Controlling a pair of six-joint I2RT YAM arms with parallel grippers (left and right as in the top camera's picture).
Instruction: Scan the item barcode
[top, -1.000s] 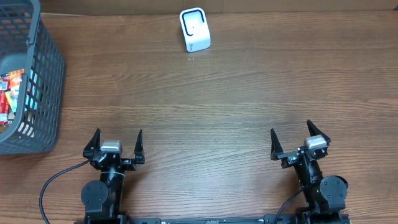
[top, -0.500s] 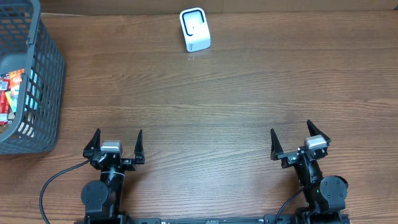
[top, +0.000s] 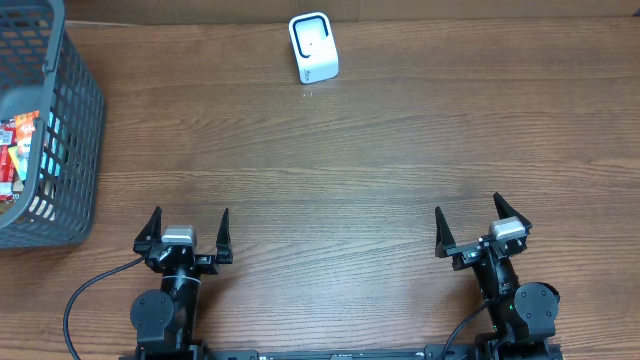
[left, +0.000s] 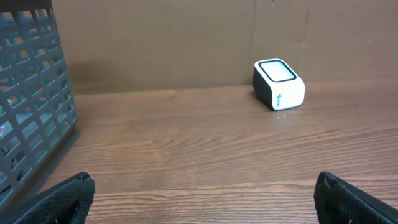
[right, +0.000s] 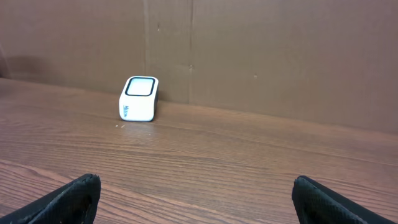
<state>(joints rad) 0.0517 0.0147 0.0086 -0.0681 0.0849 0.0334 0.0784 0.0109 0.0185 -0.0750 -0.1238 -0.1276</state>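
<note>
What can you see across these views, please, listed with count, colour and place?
table: one, brown wood, under everything
basket: one, grey mesh, far-left edge of the table, partly out of frame
packets: count unclear, red and multicoloured, inside the basket
scanner: one, white with a dark-framed window, far middle of the table, standing alone
back board: one, brown, behind the table's far edge
cables: two, black, by the arm bases at the near edge
left claw: one, black, open and empty, near-left
right claw: one, black, open and empty, near-right
</note>
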